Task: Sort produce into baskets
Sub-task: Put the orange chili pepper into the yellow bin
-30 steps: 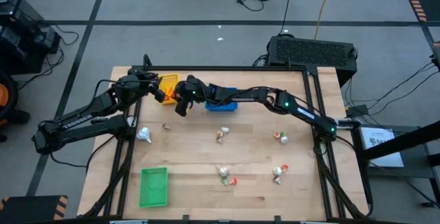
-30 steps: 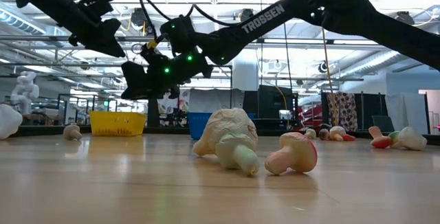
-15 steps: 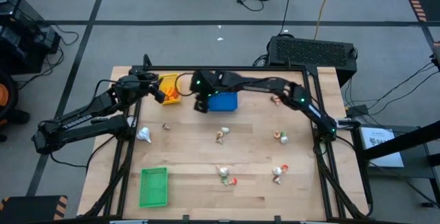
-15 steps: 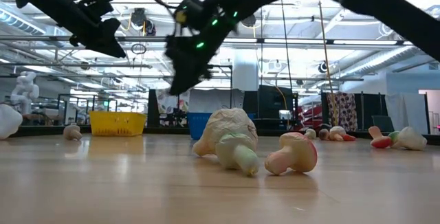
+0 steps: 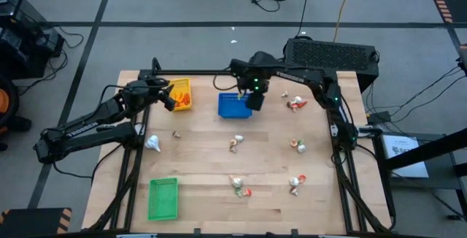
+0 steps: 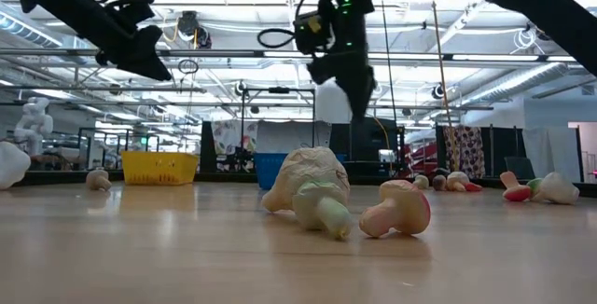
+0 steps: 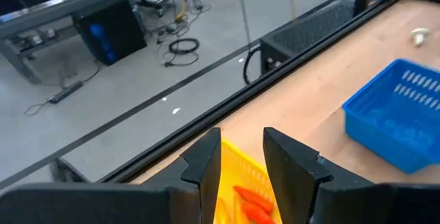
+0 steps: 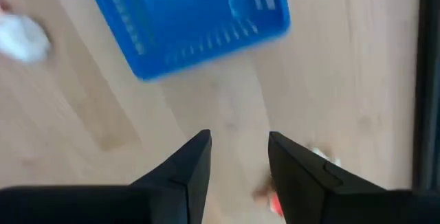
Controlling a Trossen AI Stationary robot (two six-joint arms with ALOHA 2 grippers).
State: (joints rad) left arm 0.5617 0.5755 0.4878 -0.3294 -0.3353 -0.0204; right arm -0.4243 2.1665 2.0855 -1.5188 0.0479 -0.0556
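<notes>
The yellow basket holds orange carrot pieces at the table's far left. My left gripper hovers open and empty beside it, also seen in its wrist view. The blue basket stands at the far middle. My right gripper hangs open and empty above the blue basket's right end, with the basket ahead of its fingers. The green basket lies at the near left. Small produce pieces lie scattered on the wood, such as a white bulb.
Loose pieces lie at the far right, in the middle, at the right and near the front. A mushroom-like piece and a pale bulb lie close to the low camera. A black frame rail runs along the far edge.
My right gripper has swung from beside the yellow basket toward the table's right edge, passing over the blue basket, and now hangs at that basket's right end. My left gripper has kept still. The baskets and loose pieces have not moved.
</notes>
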